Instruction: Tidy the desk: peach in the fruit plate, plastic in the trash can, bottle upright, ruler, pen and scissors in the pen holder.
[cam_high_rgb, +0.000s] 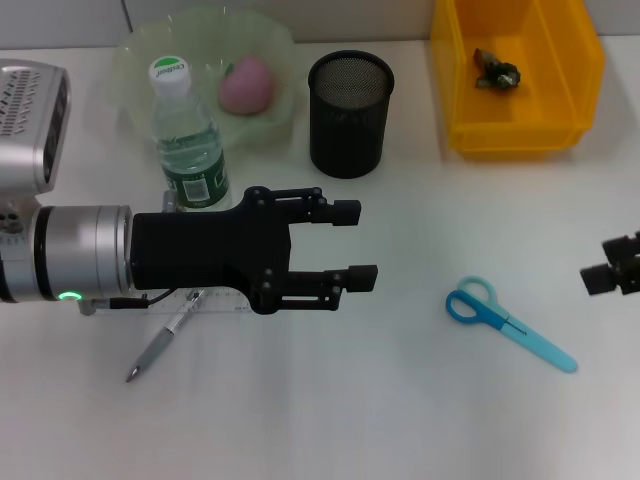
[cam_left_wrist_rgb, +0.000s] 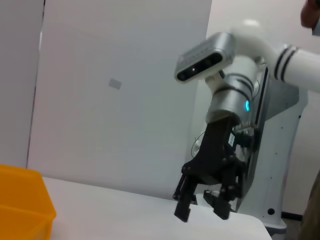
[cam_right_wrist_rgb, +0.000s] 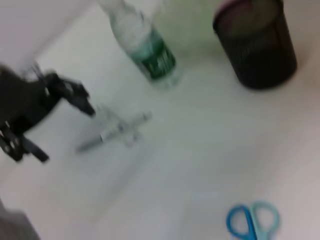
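Observation:
My left gripper hovers open and empty over the desk's middle left. Its body covers part of a clear ruler, and a grey pen lies across that ruler. Behind it a water bottle stands upright. A pink peach lies in the green fruit plate. The black mesh pen holder stands beside the plate. Crumpled plastic sits in the yellow trash can. Blue scissors lie flat at the right. My right gripper hangs open at the desk's right edge.
My left wrist camera shows at the far left edge. The right wrist view shows the bottle, pen holder, pen and scissors from the right side.

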